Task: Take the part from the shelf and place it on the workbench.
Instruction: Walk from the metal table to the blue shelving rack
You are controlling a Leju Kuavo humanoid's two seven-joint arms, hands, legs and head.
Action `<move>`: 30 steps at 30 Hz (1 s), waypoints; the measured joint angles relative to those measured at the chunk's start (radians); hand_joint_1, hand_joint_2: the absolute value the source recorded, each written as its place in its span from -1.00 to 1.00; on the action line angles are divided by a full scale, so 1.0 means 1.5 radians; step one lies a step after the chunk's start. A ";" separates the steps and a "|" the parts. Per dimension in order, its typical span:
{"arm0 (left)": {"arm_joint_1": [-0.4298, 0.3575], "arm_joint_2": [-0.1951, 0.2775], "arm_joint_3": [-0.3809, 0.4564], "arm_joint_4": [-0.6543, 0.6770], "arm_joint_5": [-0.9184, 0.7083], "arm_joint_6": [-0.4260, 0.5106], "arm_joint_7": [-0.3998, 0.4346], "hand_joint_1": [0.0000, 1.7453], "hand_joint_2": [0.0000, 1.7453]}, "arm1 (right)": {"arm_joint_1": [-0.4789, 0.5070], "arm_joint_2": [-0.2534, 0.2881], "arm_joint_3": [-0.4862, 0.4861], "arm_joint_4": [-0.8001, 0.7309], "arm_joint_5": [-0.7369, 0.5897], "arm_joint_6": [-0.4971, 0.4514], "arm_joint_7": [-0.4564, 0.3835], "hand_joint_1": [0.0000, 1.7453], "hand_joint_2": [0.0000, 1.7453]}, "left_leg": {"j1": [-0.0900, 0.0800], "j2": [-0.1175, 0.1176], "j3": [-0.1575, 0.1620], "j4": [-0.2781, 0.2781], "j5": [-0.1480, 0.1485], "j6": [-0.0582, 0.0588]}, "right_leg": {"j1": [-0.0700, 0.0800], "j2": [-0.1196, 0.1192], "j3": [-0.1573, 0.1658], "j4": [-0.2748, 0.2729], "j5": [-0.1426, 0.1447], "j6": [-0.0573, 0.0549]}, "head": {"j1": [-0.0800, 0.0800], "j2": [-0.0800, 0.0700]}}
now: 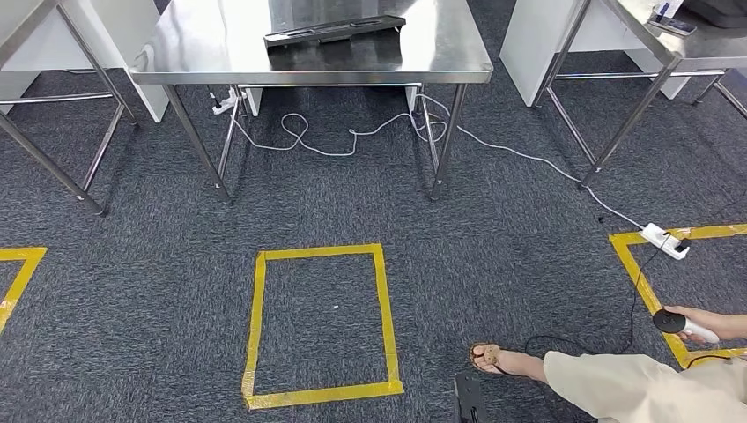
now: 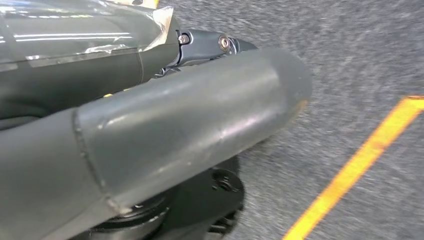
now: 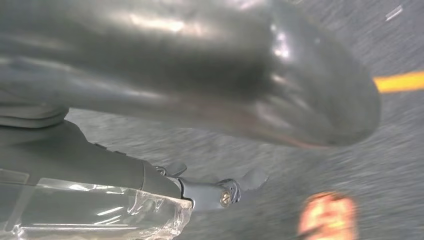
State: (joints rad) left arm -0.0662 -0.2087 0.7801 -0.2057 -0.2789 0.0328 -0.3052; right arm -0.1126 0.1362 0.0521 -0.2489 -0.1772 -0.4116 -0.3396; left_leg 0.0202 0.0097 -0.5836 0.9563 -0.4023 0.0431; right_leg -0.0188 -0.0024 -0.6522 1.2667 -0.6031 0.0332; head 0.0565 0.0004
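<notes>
Apparently flat on the workbench [image 1: 220, 53]: long dark part [image 1: 335, 31], lengthwise left-right.

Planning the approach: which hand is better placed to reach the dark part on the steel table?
Left, marginally. The left hand and right hand both hang over carpet, holding nothing. The dark part lies slightly left of the head view's centre on the steel table, nearer that arm.
</notes>
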 joint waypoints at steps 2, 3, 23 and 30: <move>0.000 -0.003 0.000 0.001 -0.001 0.003 0.003 -1.00 -1.00 | 0.006 -0.008 -0.008 0.006 -0.002 0.000 0.008 -1.00 -1.00 | 0.005 0.002 -0.025 0.004 0.018 -0.009 | -0.009 0.000 0.041 -0.028 0.032 0.025 | 0.000 0.000; 0.000 -0.003 0.000 0.001 -0.002 0.005 0.005 -1.00 -1.00 | 0.007 -0.010 -0.011 0.007 -0.003 0.001 0.010 -1.00 -1.00 | 0.006 0.002 -0.038 0.009 0.025 -0.014 | -0.014 0.000 0.078 -0.072 0.042 0.035 | 0.001 0.000; 0.004 -0.004 -0.008 0.005 -0.016 0.024 0.012 -1.00 -1.00 | 0.016 -0.023 -0.030 0.019 -0.008 0.007 0.024 -1.00 -1.00 | -0.008 -0.008 0.037 0.039 -0.064 -0.011 | 0.003 -0.004 0.094 -0.181 0.068 0.003 | -0.006 0.000; 0.004 -0.006 -0.013 0.005 -0.020 0.025 0.013 -1.00 -1.00 | 0.018 -0.027 -0.034 0.019 -0.015 0.007 0.024 -1.00 -1.00 | -0.012 -0.001 0.016 0.027 -0.041 0.015 | 0.002 -0.001 0.006 0.002 -0.017 0.000 | -0.003 0.000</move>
State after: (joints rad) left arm -0.0608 -0.2178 0.7601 -0.1982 -0.3083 0.0698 -0.2862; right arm -0.0862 0.0959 0.0006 -0.2198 -0.1997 -0.4017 -0.3037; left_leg 0.0020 0.0075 -0.5593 0.9970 -0.4636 0.0650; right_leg -0.0158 -0.0043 -0.6438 1.2689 -0.6281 0.0328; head 0.0524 0.0004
